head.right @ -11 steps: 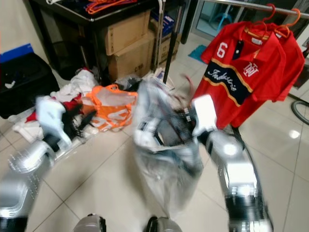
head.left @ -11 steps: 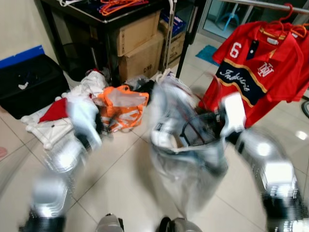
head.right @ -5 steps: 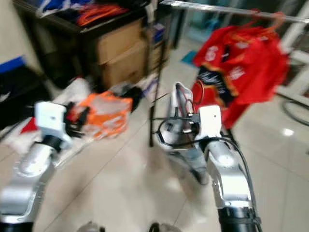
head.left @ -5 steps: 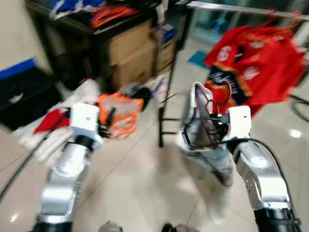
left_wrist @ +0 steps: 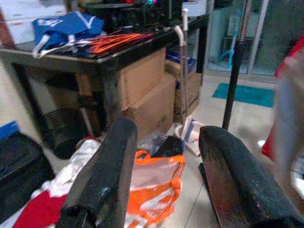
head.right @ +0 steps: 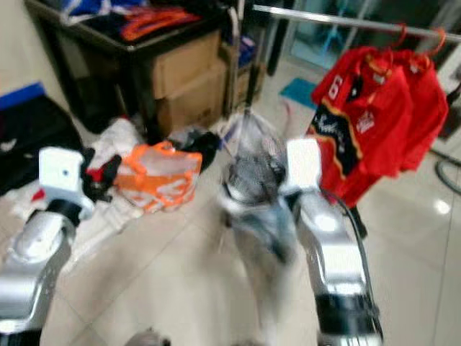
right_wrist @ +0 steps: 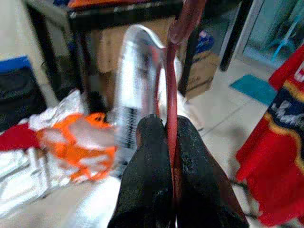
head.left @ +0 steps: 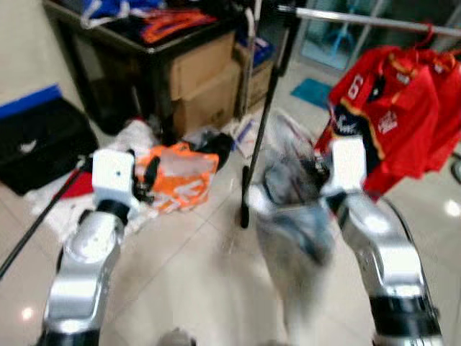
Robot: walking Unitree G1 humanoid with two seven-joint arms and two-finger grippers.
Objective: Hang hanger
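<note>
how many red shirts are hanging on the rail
2: a red shirt with a 6 in front, another red shirt behind it on the rail. More may be hidden behind.

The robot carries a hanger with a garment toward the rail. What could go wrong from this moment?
1. The right gripper pinches only the thin red hanger, and the garment swings below it, so the hanger may twist or slip.
2. The garment hangs low and could drag on the floor near the rack's black post or catch on it.
3. Two red shirts already hang on the rail, so the new hanger may bump them.
</note>
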